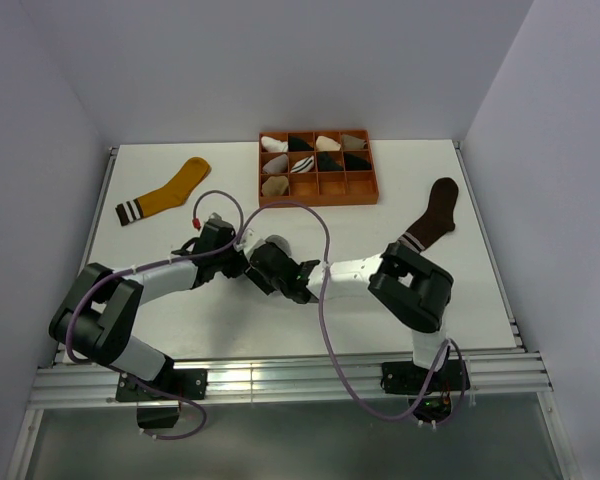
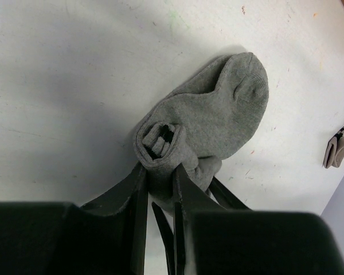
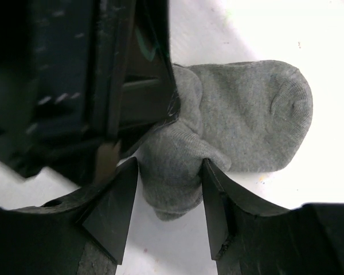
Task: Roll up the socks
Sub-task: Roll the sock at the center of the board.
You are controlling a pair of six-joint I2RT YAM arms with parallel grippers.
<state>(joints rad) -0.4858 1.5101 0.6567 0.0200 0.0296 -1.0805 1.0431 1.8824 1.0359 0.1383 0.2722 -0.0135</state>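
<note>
The grey sock (image 2: 218, 120) lies at mid-table with its cuff end rolled up and its toe flat. In the top view only a bit of it (image 1: 276, 243) shows between the arms. My left gripper (image 2: 159, 172) is shut on the rolled end. My right gripper (image 3: 167, 166) meets it from the other side, its fingers closing around both sides of the same roll (image 3: 172, 172). In the top view the two grippers, left (image 1: 242, 258) and right (image 1: 265, 260), are close together. The mustard sock (image 1: 170, 190) lies flat at the far left. The dark brown sock (image 1: 435, 215) lies flat at the right.
An orange compartment tray (image 1: 317, 198) stands at the back centre with small white, black and beige sock bundles in it. Grey walls close in the table on the left, back and right. Purple cables loop over both arms.
</note>
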